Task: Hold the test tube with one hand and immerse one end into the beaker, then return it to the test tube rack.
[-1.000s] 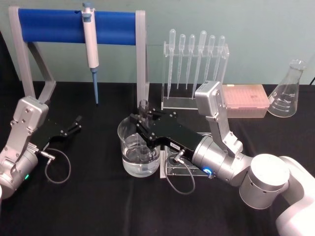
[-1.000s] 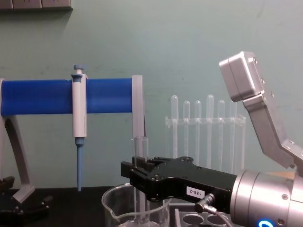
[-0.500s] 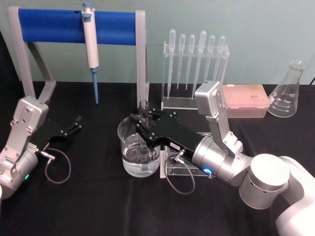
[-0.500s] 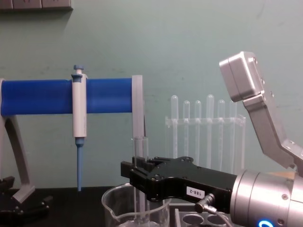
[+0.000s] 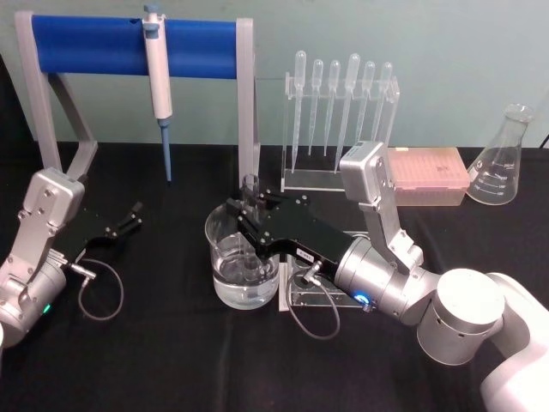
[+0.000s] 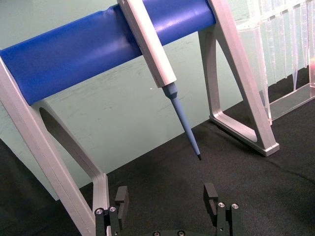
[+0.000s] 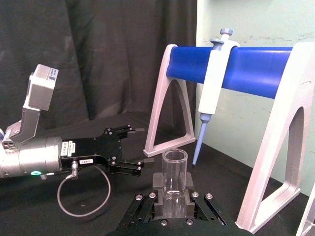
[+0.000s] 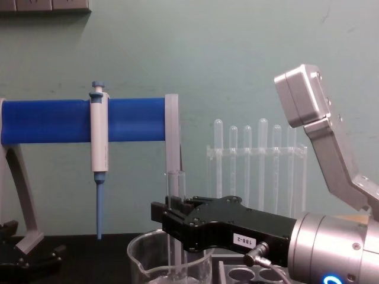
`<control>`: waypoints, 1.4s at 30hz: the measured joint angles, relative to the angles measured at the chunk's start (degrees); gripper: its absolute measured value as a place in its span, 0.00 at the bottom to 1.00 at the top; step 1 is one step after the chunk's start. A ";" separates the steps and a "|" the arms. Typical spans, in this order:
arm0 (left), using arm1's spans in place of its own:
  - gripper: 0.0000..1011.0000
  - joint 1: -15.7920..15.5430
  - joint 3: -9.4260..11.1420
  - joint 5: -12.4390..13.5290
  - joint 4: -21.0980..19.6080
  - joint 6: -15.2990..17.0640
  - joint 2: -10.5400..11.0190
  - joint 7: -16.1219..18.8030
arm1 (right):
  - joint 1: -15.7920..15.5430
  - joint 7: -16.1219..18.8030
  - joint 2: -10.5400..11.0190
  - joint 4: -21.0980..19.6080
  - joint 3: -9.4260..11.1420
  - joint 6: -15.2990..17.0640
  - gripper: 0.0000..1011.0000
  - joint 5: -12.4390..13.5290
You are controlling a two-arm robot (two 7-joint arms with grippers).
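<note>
The clear test tube (image 5: 250, 190) stands upright in my right gripper (image 5: 246, 213), which is shut on its upper part. Its lower end reaches down inside the beaker (image 5: 225, 273), a wide glass with water in the bottom. In the chest view the test tube (image 8: 176, 184) rises above the black right gripper (image 8: 173, 218) and runs down into the beaker (image 8: 142, 260). The right wrist view looks at the test tube's (image 7: 174, 176) open rim between the fingers (image 7: 158, 183). My left gripper (image 5: 133, 215) rests open on the black table at the left, apart from the beaker.
A blue-barred stand (image 5: 129, 39) holds a white pipettor (image 5: 158, 73) at the back left. A clear rack of pipettes (image 5: 339, 94), a pink tip box (image 5: 429, 176) and a conical flask (image 5: 500, 159) stand behind. A holed rack (image 5: 300, 287) lies under my right wrist.
</note>
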 joint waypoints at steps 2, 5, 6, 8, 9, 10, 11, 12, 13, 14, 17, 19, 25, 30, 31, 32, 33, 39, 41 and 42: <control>0.99 0.00 0.00 0.00 0.00 0.00 0.00 0.00 | 0.00 0.00 0.00 0.00 0.00 0.00 0.22 0.00; 0.99 0.00 0.00 0.00 0.00 0.00 0.00 0.00 | 0.00 0.00 0.00 0.00 0.00 0.00 0.22 0.00; 0.99 0.00 0.00 0.00 0.00 0.00 0.00 0.00 | 0.00 0.00 0.00 0.00 0.00 0.00 0.22 0.00; 0.99 0.00 0.00 0.00 0.00 0.00 -0.01 0.00 | 0.00 0.00 0.00 0.00 0.00 0.00 0.22 0.00; 0.99 0.00 0.00 0.00 0.00 0.00 -0.01 0.00 | 0.00 0.00 0.00 0.00 0.00 0.00 0.22 0.00; 0.99 0.00 0.00 0.00 0.00 0.00 0.00 0.00 | 0.00 0.00 0.00 0.00 0.00 0.00 0.22 0.00; 0.99 0.00 0.00 0.00 0.00 0.00 0.00 0.00 | 0.00 0.00 0.00 0.00 0.00 0.00 0.22 0.00; 0.99 0.00 0.00 0.00 0.00 0.00 0.00 0.00 | 0.00 0.00 0.00 0.00 0.00 0.00 0.22 0.00; 0.99 0.00 0.00 0.00 0.00 0.00 0.00 0.00 | 0.00 0.00 0.00 0.00 0.00 0.00 0.22 0.00; 0.99 0.00 0.00 0.00 0.00 0.00 0.00 0.00 | 0.00 0.00 0.00 0.00 0.00 0.00 0.22 0.00; 0.99 0.00 0.00 0.00 0.00 0.00 0.00 0.00 | 0.00 0.00 0.00 0.00 0.00 0.00 0.22 0.00; 0.99 0.00 0.00 0.00 0.00 0.00 0.00 0.00 | 0.00 0.00 0.00 0.00 0.00 0.00 0.22 0.00; 0.99 0.00 0.00 0.00 0.00 0.00 0.00 0.00 | 0.00 0.00 0.00 0.00 0.00 0.00 0.22 0.00; 0.99 0.00 0.00 0.00 0.00 0.00 0.00 0.00 | 0.00 0.00 0.00 0.00 0.00 0.00 0.22 0.00; 0.99 0.00 0.00 0.00 0.00 0.00 0.00 0.00 | 0.00 0.00 0.00 0.00 0.00 0.00 0.22 0.00; 0.99 0.00 0.00 0.00 0.00 0.00 0.00 0.00 | 0.00 0.01 0.00 -0.03 0.02 0.01 0.22 -0.03; 0.99 0.00 0.00 0.00 0.00 0.00 0.00 0.00 | -0.01 0.02 0.00 -0.14 0.06 0.04 0.22 -0.05; 0.99 0.00 0.00 0.00 0.00 0.00 0.00 0.00 | 0.06 -0.14 0.62 -4.09 0.70 1.54 0.22 -0.95; 0.99 0.00 0.00 0.00 0.00 0.00 0.00 0.00 | 0.15 -0.29 1.02 -6.18 1.22 2.22 0.22 -1.06; 0.99 0.00 0.00 0.00 0.00 0.00 0.00 0.00 | 0.20 -0.38 1.15 -6.86 1.39 2.40 0.22 -1.06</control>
